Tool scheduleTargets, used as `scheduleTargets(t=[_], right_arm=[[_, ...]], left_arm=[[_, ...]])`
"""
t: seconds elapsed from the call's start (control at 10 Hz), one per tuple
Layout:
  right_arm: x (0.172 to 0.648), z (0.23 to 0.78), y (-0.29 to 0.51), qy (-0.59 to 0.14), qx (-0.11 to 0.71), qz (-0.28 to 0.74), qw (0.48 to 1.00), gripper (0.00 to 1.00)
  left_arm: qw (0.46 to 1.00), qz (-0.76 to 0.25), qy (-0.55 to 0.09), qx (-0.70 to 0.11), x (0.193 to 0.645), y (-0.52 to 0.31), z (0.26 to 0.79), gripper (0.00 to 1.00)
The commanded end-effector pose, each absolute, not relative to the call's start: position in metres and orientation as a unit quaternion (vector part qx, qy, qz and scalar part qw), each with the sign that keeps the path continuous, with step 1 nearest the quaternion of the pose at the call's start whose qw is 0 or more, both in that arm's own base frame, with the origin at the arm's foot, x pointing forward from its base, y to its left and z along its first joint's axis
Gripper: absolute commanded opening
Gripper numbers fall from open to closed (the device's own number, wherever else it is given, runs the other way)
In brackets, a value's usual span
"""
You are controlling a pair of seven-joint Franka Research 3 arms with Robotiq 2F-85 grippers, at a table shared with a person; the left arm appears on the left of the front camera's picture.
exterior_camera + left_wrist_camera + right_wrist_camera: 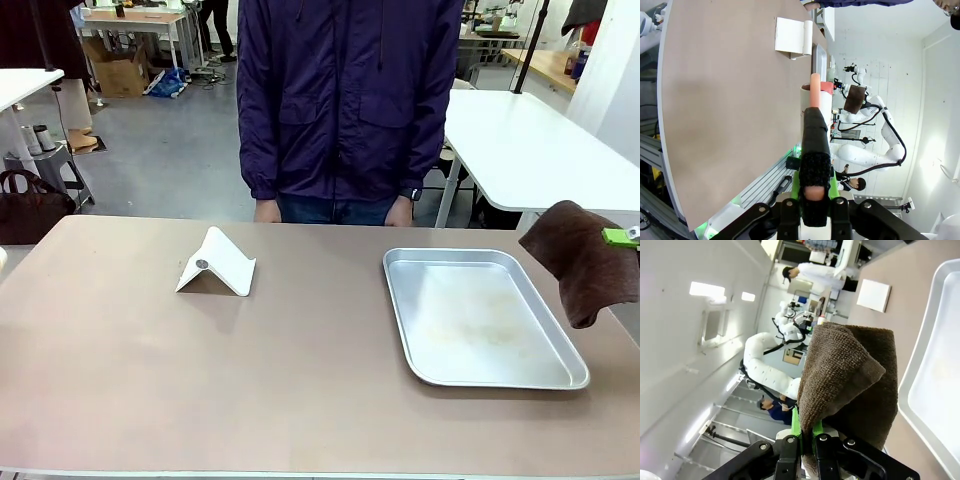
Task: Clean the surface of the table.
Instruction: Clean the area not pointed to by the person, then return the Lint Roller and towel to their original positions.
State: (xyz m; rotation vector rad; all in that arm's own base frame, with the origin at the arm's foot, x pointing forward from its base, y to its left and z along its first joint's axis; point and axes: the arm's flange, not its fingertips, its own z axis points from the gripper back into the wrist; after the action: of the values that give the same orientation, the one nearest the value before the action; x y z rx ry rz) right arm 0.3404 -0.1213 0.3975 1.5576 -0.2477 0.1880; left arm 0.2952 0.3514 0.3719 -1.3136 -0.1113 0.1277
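The table has a matte brownish-taupe top. At its right edge my right gripper is shut on a dark brown cloth, which hangs in the air just right of the metal tray. In the right wrist view the cloth drapes over the right gripper, whose green pads are pressed together. In the left wrist view my left gripper is off the table's left side, shut on a long black textured object with a pinkish-orange tip. The table top stretches ahead of it.
A shiny metal tray lies on the right half of the table. A white folded stand sits left of centre. A person in a dark jacket stands at the far edge. A white-topped table is behind on the right.
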Motion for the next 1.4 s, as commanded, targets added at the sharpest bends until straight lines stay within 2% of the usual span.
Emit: scheduleTargets(t=[0.0,1.3], right_arm=[[0.3421,0.3983,-0.1221,-0.115,0.702,0.091,0.696,0.09],[0.3421,0.3983,-0.1221,-0.115,0.702,0.091,0.696,0.09]], left_arm=[[0.788,0.063,-0.051,-0.61,0.294,0.35,0.3769,0.22],[0.788,0.063,-0.051,-0.61,0.294,0.35,0.3769,0.22]])
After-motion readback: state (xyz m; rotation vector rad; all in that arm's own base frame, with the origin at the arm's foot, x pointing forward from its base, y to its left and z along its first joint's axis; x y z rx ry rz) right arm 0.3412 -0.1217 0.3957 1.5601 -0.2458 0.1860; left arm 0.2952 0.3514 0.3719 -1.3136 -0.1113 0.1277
